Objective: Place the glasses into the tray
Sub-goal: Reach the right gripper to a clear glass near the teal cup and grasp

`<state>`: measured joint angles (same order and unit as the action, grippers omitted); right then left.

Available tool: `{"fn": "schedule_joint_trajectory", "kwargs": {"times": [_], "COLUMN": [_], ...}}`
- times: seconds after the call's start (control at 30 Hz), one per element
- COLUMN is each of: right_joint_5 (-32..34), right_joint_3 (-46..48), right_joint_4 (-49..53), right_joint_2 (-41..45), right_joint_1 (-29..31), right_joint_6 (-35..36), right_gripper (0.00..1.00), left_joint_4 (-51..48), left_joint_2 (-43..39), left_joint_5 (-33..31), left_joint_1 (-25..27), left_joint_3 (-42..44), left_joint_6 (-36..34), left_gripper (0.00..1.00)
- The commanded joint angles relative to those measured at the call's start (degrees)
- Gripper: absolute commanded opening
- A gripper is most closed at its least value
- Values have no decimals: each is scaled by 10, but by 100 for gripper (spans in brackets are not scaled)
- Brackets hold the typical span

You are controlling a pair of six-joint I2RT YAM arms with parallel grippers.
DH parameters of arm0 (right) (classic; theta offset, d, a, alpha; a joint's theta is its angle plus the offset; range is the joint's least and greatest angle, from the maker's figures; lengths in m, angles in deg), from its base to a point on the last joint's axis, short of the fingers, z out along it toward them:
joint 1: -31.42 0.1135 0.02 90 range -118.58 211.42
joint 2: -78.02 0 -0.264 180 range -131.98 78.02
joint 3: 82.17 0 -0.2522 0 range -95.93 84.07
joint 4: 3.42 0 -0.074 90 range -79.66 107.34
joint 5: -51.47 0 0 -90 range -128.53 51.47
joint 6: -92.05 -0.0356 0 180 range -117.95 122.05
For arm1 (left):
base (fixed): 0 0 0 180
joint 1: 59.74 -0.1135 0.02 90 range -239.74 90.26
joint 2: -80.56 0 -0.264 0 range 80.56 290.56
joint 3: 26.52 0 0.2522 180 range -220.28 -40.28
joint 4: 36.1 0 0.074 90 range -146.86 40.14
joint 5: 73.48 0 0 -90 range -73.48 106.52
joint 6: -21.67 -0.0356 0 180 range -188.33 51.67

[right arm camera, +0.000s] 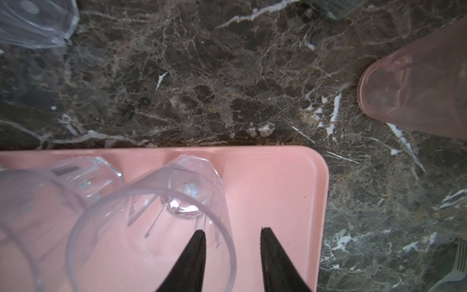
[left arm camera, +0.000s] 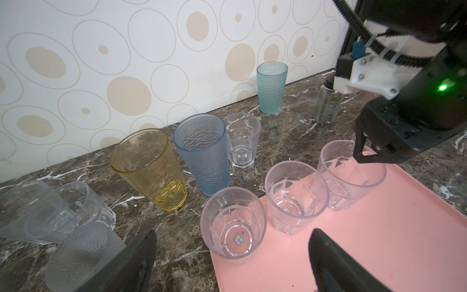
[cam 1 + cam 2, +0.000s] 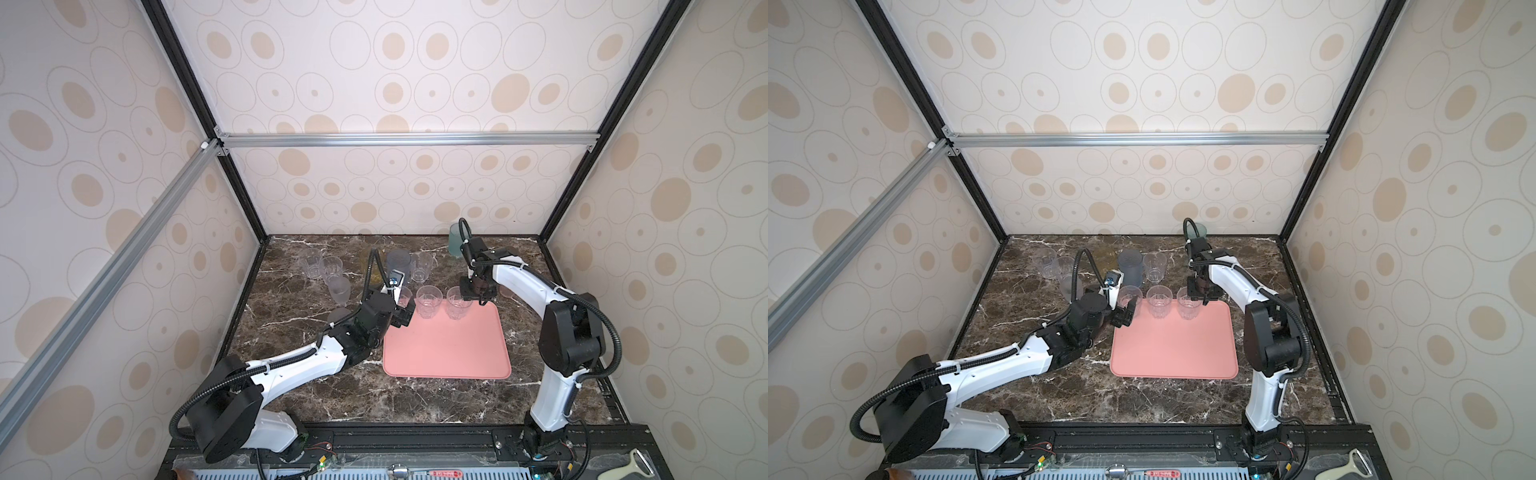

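Observation:
The salmon-pink tray (image 3: pixel 446 349) (image 3: pixel 1175 353) lies mid-table. Three short clear faceted glasses stand upright in a row along its far edge: left (image 2: pixel 233 222), middle (image 2: pixel 295 197), right (image 2: pixel 351 174). My right gripper (image 1: pixel 231 230) (image 3: pixel 481 301) hangs over the right glass (image 1: pixel 151 215), open. One finger is inside its rim, the other outside, and neither presses the wall. My left gripper (image 2: pixel 233 235) (image 3: pixel 1126 313) stands wide open at the tray's far left corner. The left glass sits just ahead of it, untouched.
On the marble behind the tray stand an amber glass (image 2: pixel 151 172), a blue one (image 2: pixel 204 154), a short clear one (image 2: pixel 242 139), a teal one (image 2: pixel 271 87) and a black-lidded jar (image 2: pixel 327 103). Clear (image 2: pixel 70 209) and frosted (image 2: pixel 80 252) glasses stand left, a pink glass (image 1: pixel 417 86) right.

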<state>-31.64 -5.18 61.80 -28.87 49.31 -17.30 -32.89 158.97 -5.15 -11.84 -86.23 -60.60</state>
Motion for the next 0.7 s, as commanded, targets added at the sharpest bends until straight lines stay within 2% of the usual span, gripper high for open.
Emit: {"fn": "schedule_joint_trajectory", "kwargs": {"times": [0.0,0.17,0.33,0.47,0.67], "right_joint_5": [-36,-107,-131,-140,-143], "right_joint_3": [-39,-50,-95,-149,-259], "right_joint_4": [10,-73,-118,-137,-100], "right_joint_2": [41,32,-30,-90,-192], "right_joint_1": [0,1,2,7,16], "right_joint_6": [-23,-90,-146,-169,-168], "right_gripper": [39,39,39,39,40], "left_joint_4": [1,71,125,106,85], "left_joint_2": [-1,-9,3,39,61], "left_joint_5": [-22,-6,-5,-13,-29], "left_joint_1": [1,3,3,4,4], "left_joint_3": [-16,12,35,17,2], "left_joint_6": [-38,-80,-123,-154,-152], "left_gripper": [94,93,94,94,94]}}
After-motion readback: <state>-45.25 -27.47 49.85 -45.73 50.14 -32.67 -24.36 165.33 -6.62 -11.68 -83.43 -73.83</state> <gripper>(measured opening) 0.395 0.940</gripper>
